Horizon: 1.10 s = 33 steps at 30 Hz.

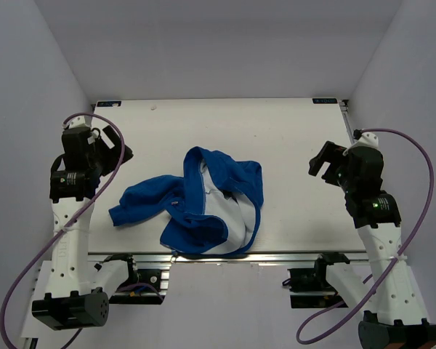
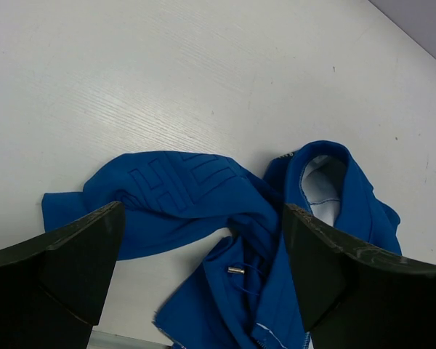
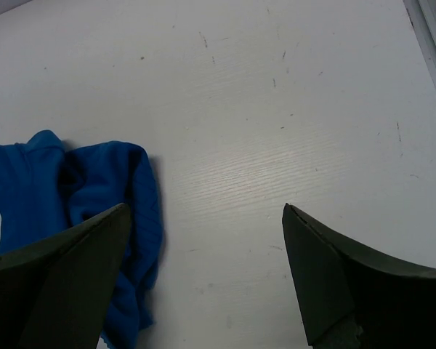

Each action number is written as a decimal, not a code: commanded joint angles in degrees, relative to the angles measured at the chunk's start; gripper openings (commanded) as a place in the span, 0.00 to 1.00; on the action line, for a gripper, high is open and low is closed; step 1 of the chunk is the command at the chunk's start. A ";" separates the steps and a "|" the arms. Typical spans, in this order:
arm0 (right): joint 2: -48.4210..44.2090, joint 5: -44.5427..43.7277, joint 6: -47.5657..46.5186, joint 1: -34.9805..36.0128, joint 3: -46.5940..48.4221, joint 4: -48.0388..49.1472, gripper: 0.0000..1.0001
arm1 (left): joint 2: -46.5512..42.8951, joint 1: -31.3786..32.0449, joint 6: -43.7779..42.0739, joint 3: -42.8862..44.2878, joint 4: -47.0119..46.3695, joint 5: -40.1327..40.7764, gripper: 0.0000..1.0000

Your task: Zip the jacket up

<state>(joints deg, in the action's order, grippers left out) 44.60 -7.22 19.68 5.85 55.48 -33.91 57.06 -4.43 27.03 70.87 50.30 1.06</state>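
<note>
Nearest the lens in its own wrist view, the left gripper (image 2: 202,212) stands with its dark jaws spread wide and nothing held between them. It is raised above the jacket (image 2: 167,193) and looks down on its left part. The right gripper (image 3: 203,211) is just as wide apart and just as empty, off the jacket's right edge, with only bare board between its jaws.

From above, the white table (image 1: 283,131) lies under the jacket and reaches well beyond it on every side but the near one. The jacket itself is a royal-blue heap, crumpled and lying open, unzipped. One blue sleeve (image 1: 142,198) trails out to the jacket's left. The pale lining (image 1: 231,217) shows in the jacket's middle and lower right, ringed by blue folds. An embossed pattern (image 2: 176,174) marks the fleece on the jacket's left part. A small metal zipper pull (image 2: 235,270) lies on the blue fabric low in the heap, touching neither gripper.
</note>
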 commanded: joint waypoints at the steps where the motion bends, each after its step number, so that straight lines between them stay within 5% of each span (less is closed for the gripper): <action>1: -1.35 1.16 -1.75 -0.05 0.24 1.57 0.89 | -0.37 -0.14 0.13 2.08 0.85 0.26 0.98; 6: -3.90 1.95 -1.23 -0.13 -1.95 3.15 0.89 | 0.07 -0.06 0.57 0.77 1.64 -0.88 0.98; 12: -4.35 2.21 -2.89 -0.05 -2.92 4.29 0.89 | 1.04 -0.14 0.92 -6.17 1.29 -11.16 0.98; 19: 3.47 19.42 -3.42 0.22 -3.97 6.39 0.89 | 3.32 3.17 3.72 -22.16 -6.52 -21.97 0.98; 21: 4.79 22.95 -3.07 1.27 -5.64 9.82 0.89 | 4.90 9.67 7.06 -24.64 -8.99 -14.80 0.98; 24: 6.46 17.27 -3.24 13.34 -6.88 12.81 0.89 | 10.43 23.90 11.55 -23.15 -10.66 -9.14 0.98; 27: 9.53 12.49 -4.91 24.96 -5.92 15.18 0.89 | 14.74 25.34 12.00 -22.09 -12.42 -11.96 0.98; 33: 16.39 9.16 -6.41 34.82 -7.05 20.18 0.89 | 14.13 25.61 12.52 -23.93 -15.84 -11.87 0.98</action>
<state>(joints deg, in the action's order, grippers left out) 59.07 5.15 15.33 37.28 48.29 -19.53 72.82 21.02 38.35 46.85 38.63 -11.05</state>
